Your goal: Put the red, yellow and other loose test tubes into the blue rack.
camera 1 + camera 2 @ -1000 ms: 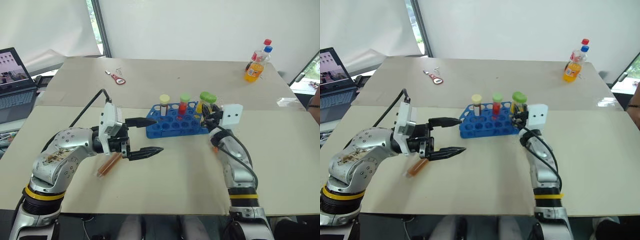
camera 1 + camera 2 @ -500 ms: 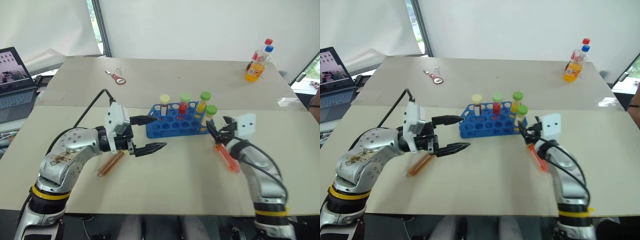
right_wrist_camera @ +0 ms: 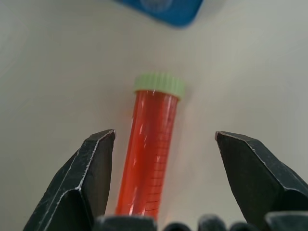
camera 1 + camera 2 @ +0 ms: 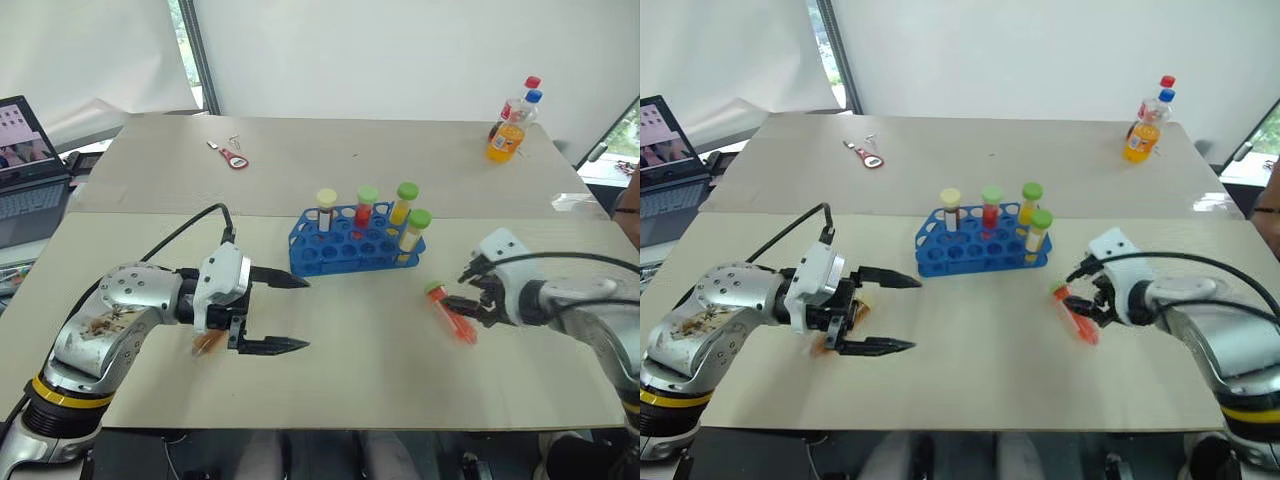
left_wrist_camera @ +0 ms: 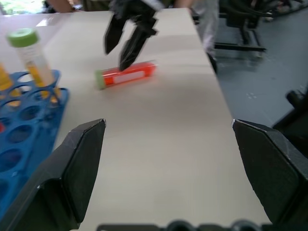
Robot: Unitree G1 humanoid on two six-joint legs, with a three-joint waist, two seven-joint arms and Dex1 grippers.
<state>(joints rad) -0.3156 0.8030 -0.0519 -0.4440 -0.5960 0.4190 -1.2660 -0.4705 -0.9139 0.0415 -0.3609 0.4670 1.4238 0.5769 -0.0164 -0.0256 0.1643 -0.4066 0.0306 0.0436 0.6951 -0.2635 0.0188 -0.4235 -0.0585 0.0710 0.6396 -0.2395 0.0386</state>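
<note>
A blue plastic test-tube rack [image 4: 352, 250] with rows of round holes stands near the middle of the cream tabletop [image 4: 360, 360] and holds four upright capped tubes: a dark brown tube with a pale yellow cap [image 4: 327, 208], a red tube with a green cap [image 4: 366, 205], a yellow tube with a green cap [image 4: 403, 202], and, at the rack's right end, a second yellow tube with a green cap [image 4: 416, 229]. The remaining holes are vacant. A loose red tube with a green cap [image 4: 449, 311] lies flat on the table to the right of the rack, apart from it. The right gripper [image 4: 470, 295] hovers over it with its black fingers spread on either side, grasping nothing. The left gripper [image 4: 285, 315] is spread wide and holds nothing; an orange-brown tube [image 4: 205, 343] lies on the table just beneath that hand, mostly hidden. Two capped drink bottles, one holding orange liquid [image 4: 510, 128] and the other dark liquid, stand at the far right corner.
</note>
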